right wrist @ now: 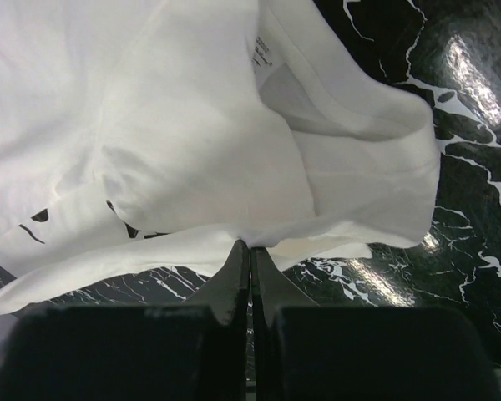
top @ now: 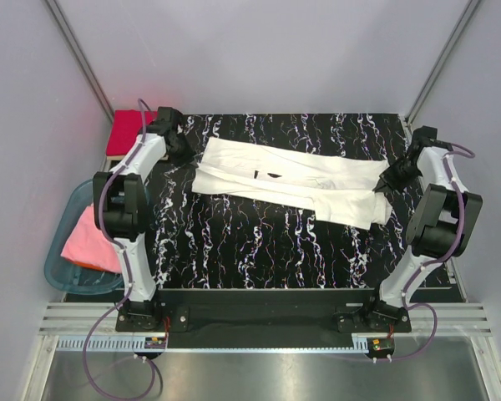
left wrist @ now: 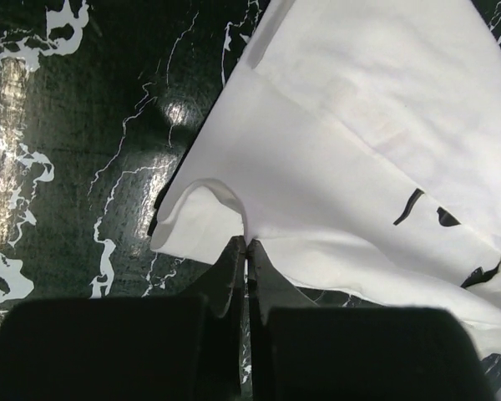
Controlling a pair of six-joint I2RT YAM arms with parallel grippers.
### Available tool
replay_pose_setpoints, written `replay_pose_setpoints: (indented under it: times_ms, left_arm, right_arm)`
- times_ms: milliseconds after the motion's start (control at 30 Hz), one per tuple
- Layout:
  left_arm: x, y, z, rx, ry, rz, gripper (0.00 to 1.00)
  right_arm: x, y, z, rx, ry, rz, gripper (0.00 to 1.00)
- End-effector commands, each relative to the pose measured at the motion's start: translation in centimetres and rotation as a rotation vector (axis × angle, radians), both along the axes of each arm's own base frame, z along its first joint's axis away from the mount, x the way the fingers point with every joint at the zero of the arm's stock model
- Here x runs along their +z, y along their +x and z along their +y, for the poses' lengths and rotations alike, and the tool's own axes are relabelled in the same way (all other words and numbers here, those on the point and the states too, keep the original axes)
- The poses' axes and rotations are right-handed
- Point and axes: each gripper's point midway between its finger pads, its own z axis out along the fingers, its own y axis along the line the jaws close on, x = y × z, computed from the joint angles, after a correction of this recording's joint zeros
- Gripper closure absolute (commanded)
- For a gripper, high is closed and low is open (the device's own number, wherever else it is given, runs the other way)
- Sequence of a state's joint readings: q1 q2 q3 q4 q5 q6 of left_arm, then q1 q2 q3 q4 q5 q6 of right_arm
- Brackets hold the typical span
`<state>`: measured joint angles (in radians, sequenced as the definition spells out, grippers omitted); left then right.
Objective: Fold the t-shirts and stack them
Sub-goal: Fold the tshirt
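**Pinched at both ends**

The white cloth t-shirt point(top: 288, 180) with a black print lies spread across the black white-streaked mat point(top: 259, 242). The left gripper point(left wrist: 247, 246) and right gripper point(right wrist: 250, 249) are each clamped on an opposite end (cloth puckers there). The bright red cloth shirt point(top: 127, 129) sits just off the mat's far-left corner.

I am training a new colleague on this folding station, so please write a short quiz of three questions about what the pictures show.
1. True or false: the pink shirt lies inside the teal tub.
2. Which shirt do the left claw and the right claw pinch? A red, B white, C pink.
3. Fill in: the red shirt lies just off the far ____ corner of the black mat.
Key: 1 true; 2 B, the white shirt; 3 left.
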<state>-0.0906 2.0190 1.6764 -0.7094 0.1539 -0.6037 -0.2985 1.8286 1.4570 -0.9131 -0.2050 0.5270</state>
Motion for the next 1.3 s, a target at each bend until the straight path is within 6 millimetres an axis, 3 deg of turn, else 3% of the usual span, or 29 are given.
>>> replay_pose_setpoints:
  times_ms: [0,400,633,933,1000,1067,1167,1233,1267]
  left_arm:
    - [2.0,2.3,-0.1,0.010,-0.011,-0.068,1.00]
    - [0.7,4.9,0.2,0.054,-0.004,-0.050,1.00]
    - [0.0,6.0,1.3,0.095,0.013,-0.048,1.00]
    - [-1.2,7.6,0.7,0.082,-0.032,-0.039,1.00]
    - [-1.6,7.9,0.3,0.069,-0.048,-0.035,0.98]
    - [-1.7,8.2,0.3,0.067,-0.051,-0.038,0.96]
    - [-1.5,8.1,1.0,0.066,-0.001,-0.046,0.83]
    - [0.2,7.9,1.8,0.066,0.083,-0.074,0.72]
    - [2.1,7.6,3.3,0.073,0.170,-0.110,0.68]
  right_arm:
    - [1.0,2.1,-0.2,0.033,0.033,-0.058,1.00]
    - [-0.1,5.1,-0.5,0.061,0.080,-0.076,1.00]
    - [-0.6,6.3,-0.6,0.046,0.115,-0.076,1.00]
    - [-2.3,7.5,-1.1,0.034,0.131,-0.059,0.99]
    - [-2.5,7.8,-1.4,0.030,0.129,-0.057,0.97]
    - [-2.8,8.0,-1.7,0.024,0.130,-0.054,0.80]
    - [-1.8,8.7,-2.7,0.020,0.092,-0.083,0.66]
    - [-0.2,8.4,-3.6,0.011,0.026,-0.080,0.59]
    - [1.2,8.6,-3.6,0.024,0.014,-0.110,0.56]
